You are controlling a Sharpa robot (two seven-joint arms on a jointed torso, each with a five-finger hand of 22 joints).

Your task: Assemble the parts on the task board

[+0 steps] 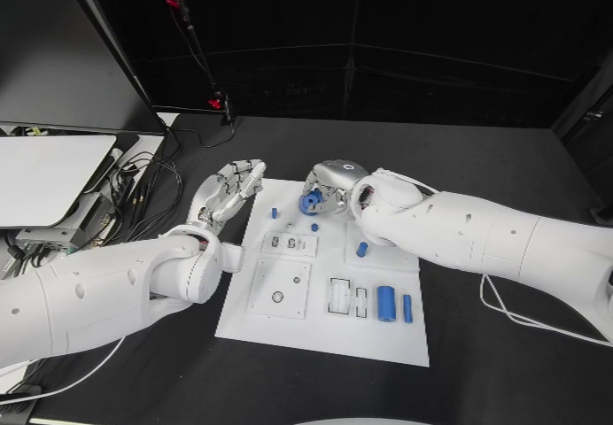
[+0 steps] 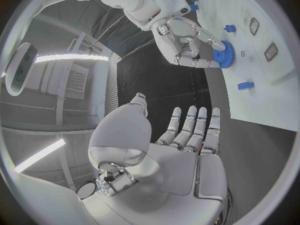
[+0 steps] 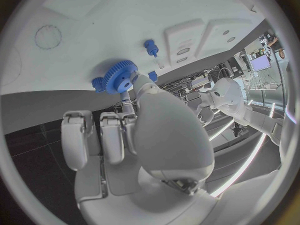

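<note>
The white task board (image 1: pixel 326 336) lies mid-table. At its far edge my right hand (image 1: pixel 332 184) pinches a blue gear (image 1: pixel 311 202) in its fingertips, close over the board; I cannot tell whether the gear touches it. The right wrist view shows the gear (image 3: pixel 117 76) at the fingertips (image 3: pixel 128 107), with a blue peg (image 3: pixel 150 46) beyond. My left hand (image 1: pixel 230 190) hovers open at the board's far left corner, fingers straight and holding nothing. The left wrist view shows its straight fingers (image 2: pixel 190 130) facing the right hand (image 2: pixel 184 42) and gear (image 2: pixel 223 55).
Small blue pegs (image 1: pixel 274 212) (image 1: pixel 314 227) (image 1: pixel 361 250) stand on the board. A thick blue cylinder (image 1: pixel 386 303) and a thin one (image 1: pixel 407 307) lie near its right edge. Two grey plates (image 1: pixel 290 243) (image 1: pixel 279 289) sit left of centre. A monitor (image 1: pixel 51 177) and cables (image 1: pixel 141 177) crowd the table's left.
</note>
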